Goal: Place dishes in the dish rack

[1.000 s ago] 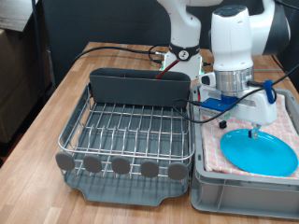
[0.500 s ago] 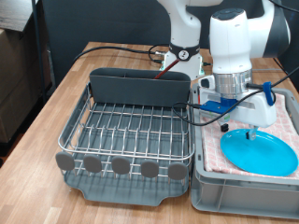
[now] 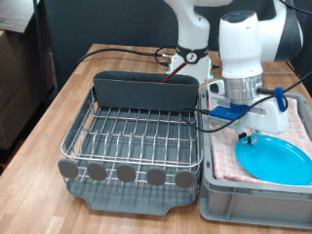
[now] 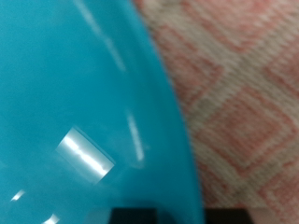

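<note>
The round light-blue plate (image 3: pixel 280 160) lies on the red-and-white checked cloth (image 3: pixel 226 158) inside the grey tub at the exterior view's right. My gripper (image 3: pixel 246 136) is down at the plate's left rim, under the white arm. In the wrist view the plate (image 4: pixel 84 103) fills most of the picture, with the cloth (image 4: pixel 243 103) beside it and a dark sliver of fingertips (image 4: pixel 140 217) at the picture's edge. The dish rack (image 3: pixel 136 136) stands to the tub's left, its wire grid bare.
The grey tub (image 3: pixel 253 200) touches the rack's right side. Black cables (image 3: pixel 127 51) trail over the wooden table behind the rack. The arm's base (image 3: pixel 190 49) rises at the back. The rack's row of grey discs (image 3: pixel 127 174) faces the table's front edge.
My gripper has gone from wide open to mostly closed at the plate's left rim. The plate appears shifted slightly toward the exterior view's right.
</note>
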